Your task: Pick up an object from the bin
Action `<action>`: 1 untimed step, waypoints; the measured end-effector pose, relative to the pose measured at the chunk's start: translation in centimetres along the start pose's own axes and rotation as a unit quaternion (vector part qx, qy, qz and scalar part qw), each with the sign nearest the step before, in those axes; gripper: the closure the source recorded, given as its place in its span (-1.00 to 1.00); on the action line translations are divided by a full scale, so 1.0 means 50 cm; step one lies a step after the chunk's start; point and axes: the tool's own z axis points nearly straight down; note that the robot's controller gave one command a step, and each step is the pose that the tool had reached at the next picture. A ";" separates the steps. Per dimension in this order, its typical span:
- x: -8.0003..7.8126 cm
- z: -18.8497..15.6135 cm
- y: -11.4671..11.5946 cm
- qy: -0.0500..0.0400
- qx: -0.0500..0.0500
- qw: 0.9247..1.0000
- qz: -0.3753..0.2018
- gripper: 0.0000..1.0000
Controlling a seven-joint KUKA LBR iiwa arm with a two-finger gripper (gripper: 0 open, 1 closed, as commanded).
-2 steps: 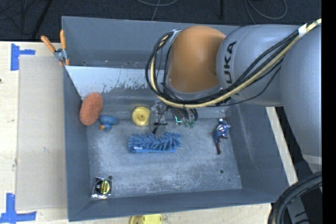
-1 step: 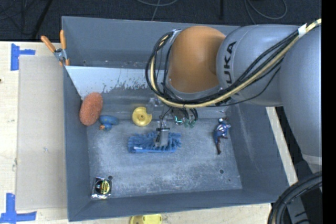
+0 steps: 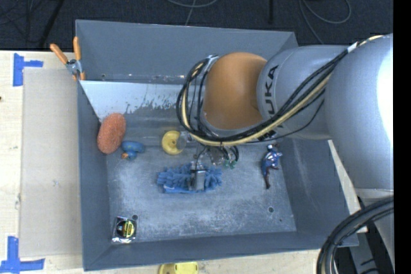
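My gripper [image 3: 198,179] reaches down at the middle of the bin, its fingertips on a crumpled blue rubbery thing [image 3: 174,179] that lies flat on the floor. The fingers stand at that thing's right half, with blue showing on both sides of them. A small yellow round thing [image 3: 171,142] lies just up and left of the gripper. To the right, a small blue and dark figure-like thing [image 3: 270,162] lies on the floor.
An orange-brown oval sponge [image 3: 111,133] leans at the left wall with a small blue toy [image 3: 131,149] beside it. A tape measure [image 3: 124,228] lies at the front left corner. The arm with its orange cover and cables hangs over the bin's back right.
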 end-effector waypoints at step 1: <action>0.014 0.029 0.011 -0.003 -0.001 0.997 0.080 1.00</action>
